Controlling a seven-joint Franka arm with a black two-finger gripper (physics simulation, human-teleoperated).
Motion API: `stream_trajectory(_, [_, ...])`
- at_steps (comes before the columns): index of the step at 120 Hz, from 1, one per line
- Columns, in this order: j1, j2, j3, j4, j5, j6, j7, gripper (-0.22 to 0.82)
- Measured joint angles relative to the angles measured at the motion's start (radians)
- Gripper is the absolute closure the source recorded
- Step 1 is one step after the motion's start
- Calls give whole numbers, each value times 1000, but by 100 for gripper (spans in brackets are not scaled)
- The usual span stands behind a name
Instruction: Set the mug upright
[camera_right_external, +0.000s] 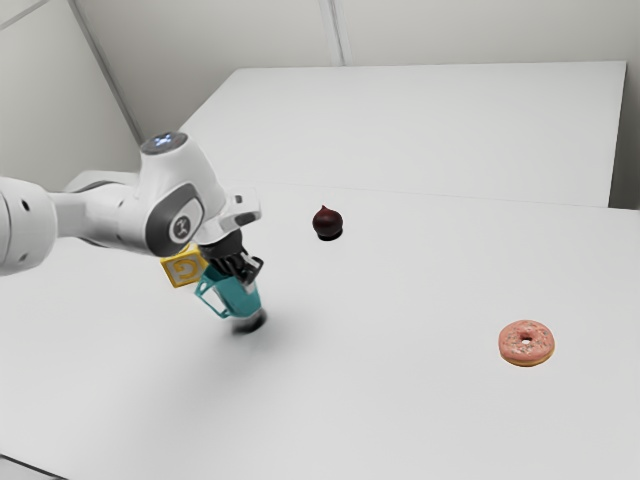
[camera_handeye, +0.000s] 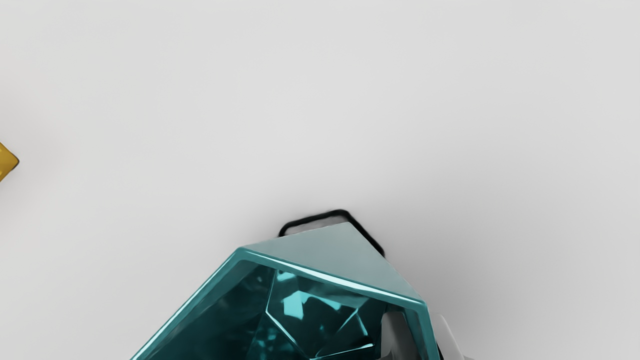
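In the exterior view my gripper (camera_right_external: 248, 276) points down at the teal mug (camera_right_external: 236, 296), whose handle is toward the exterior view's left. The mug's mouth is at the top by the fingers, and its body leans a little; a dark shadow lies under its base. The wrist view looks into the open mouth of the faceted mug (camera_handeye: 320, 272). There my gripper (camera_handeye: 424, 335) is shut on the mug's side wall, one grey finger inside the rim and the other outside. Whether the base touches the table cannot be told.
A yellow letter block (camera_right_external: 184, 267) is close behind the mug's handle side, its corner also in the wrist view (camera_handeye: 7, 161). A dark red onion-like object (camera_right_external: 327, 222) stands farther back on the white table (camera_right_external: 400, 400). A pink donut (camera_right_external: 526, 343) lies toward the exterior view's right.
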Motion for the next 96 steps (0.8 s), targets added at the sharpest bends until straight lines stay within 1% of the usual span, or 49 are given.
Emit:
stream_trajectory(30, [1, 26, -1, -10, 2, 40, -45, 78])
stream_trajectory(63, [10, 58, -6, -10, 1, 53, -78, 78])
stream_trajectory(82, [3, 68, 4, -9, 1, 55, -91, 78])
stream_trajectory(88, [5, 70, 2, -9, -1, 56, -93, 74])
stream_trajectory(96, [8, 71, 0, -8, -6, 56, -92, 64])
